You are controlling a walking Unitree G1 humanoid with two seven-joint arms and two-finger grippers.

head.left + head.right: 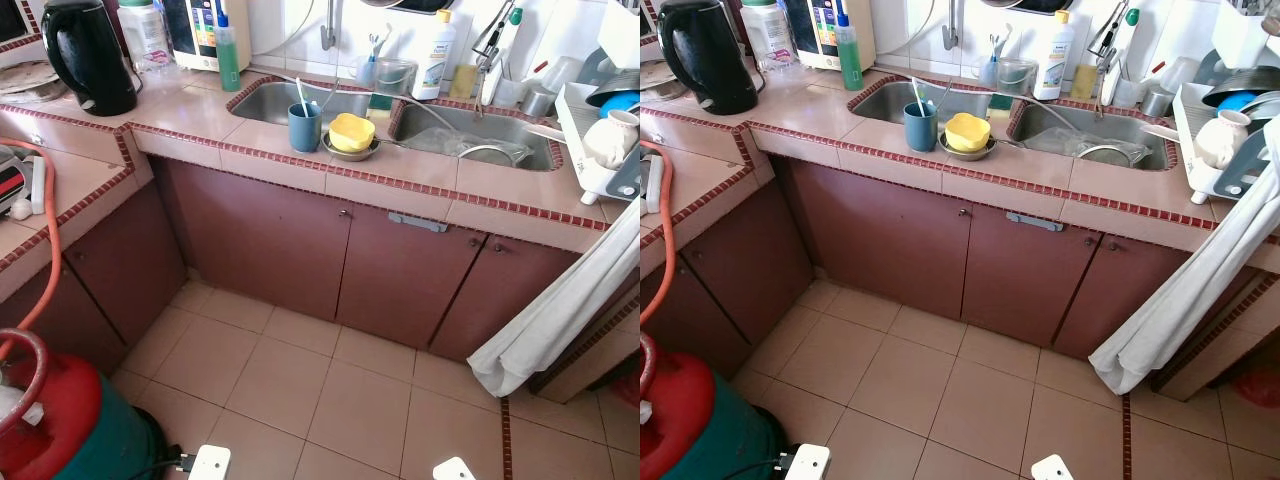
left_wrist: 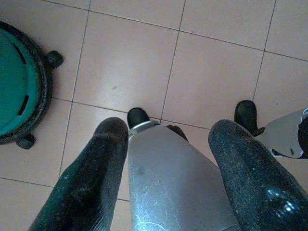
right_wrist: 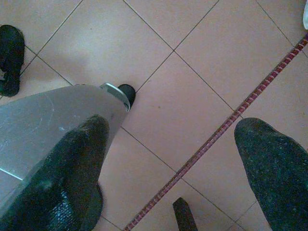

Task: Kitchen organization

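Both claws, left claw point(image 2: 166, 163) and right claw point(image 3: 168, 163), are hanging wide open and empty over floor tiles point(image 1: 300, 380); both are holding still, with the blue cup point(image 1: 304, 127) at twelve o'clock on the desk point(image 1: 400, 185).

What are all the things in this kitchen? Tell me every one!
Kettle: one, black, back left of counter.
Cup: one, blue, with a toothbrush in it, on the counter edge in front of the sinks.
Bowl: one, yellow, on a small dish beside the cup.
Sinks: two, steel, side by side.
Green bottle: one, behind the left sink.
White bottle: one, between the sinks at the wall.
Dish rack: one, white, far right.
Cloth: one, white, hanging at right.
Gas cylinder: one, red, on a green base, on the floor at left.
Left gripper: fingers open, above the floor.
Right gripper: fingers open, above the floor.
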